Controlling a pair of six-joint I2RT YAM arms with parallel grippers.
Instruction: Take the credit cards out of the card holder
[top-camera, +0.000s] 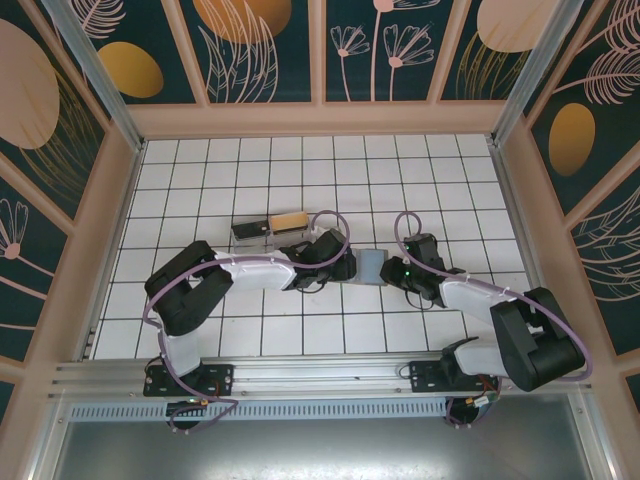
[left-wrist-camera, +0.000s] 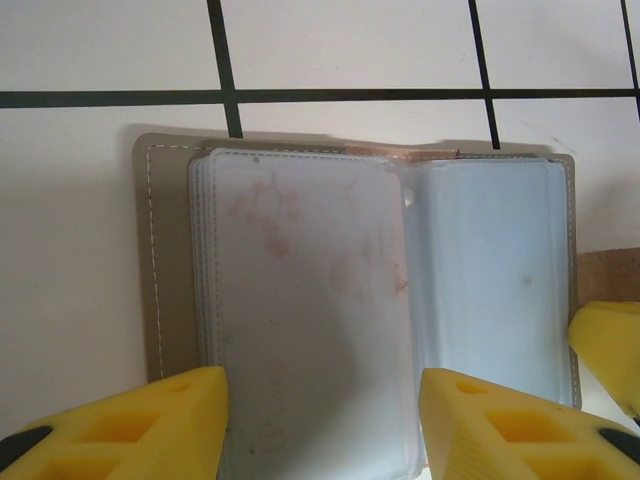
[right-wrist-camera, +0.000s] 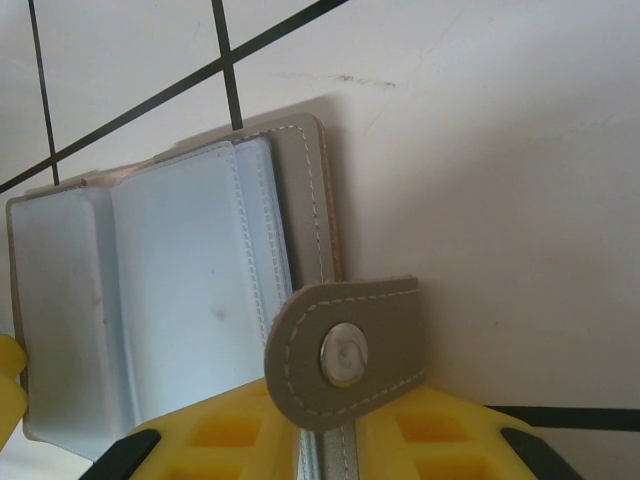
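Observation:
The card holder (top-camera: 371, 264) lies open like a book between my two grippers: a taupe stitched cover (left-wrist-camera: 165, 260) with stacks of cloudy clear sleeves (left-wrist-camera: 300, 300). I cannot tell whether cards sit inside the sleeves. My left gripper (left-wrist-camera: 320, 400) is open, its yellow fingers astride the near end of the left sleeve stack. My right gripper (right-wrist-camera: 340, 440) is shut on the right edge of the card holder (right-wrist-camera: 180, 280), just under the snap tab (right-wrist-camera: 345, 355). A black boxy thing (top-camera: 250, 232) lies on the tiles at the back left.
A tan rectangular thing (top-camera: 288, 220) rests beside the black one, behind the left arm (top-camera: 250, 272). White tiled floor (top-camera: 450, 180) stretches beyond the holder to the patterned back wall. The right arm (top-camera: 480, 300) reaches in from the right.

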